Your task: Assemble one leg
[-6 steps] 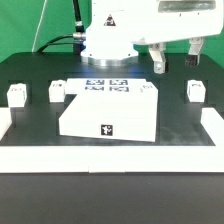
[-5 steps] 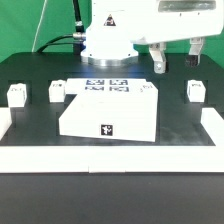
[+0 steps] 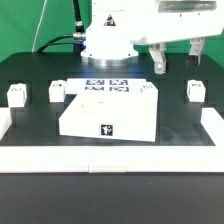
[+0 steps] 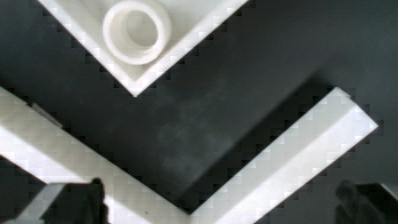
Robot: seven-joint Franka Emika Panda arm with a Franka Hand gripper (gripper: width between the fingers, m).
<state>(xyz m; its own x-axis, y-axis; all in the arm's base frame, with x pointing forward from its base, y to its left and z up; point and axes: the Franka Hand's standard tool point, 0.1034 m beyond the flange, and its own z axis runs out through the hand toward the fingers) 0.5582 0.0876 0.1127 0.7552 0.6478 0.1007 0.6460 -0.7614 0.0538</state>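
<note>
Several small white legs stand on the black table in the exterior view: two at the left (image 3: 16,95) (image 3: 57,92), one at the right (image 3: 195,90), and one partly hidden behind the tray's far right corner (image 3: 149,88). The large white tray (image 3: 108,112) lies in the middle with a tag on its front face. My gripper (image 3: 177,57) hangs high at the back right, above and behind the right leg, open and empty. In the wrist view the dark fingertips (image 4: 71,200) stand wide apart over black table; no leg shows there.
The marker board (image 3: 107,83) lies behind the tray at the robot base. A low white wall (image 3: 110,160) borders the table at front and sides. The wrist view shows a white corner with a round hole (image 4: 137,30) and a V-shaped white band (image 4: 302,140).
</note>
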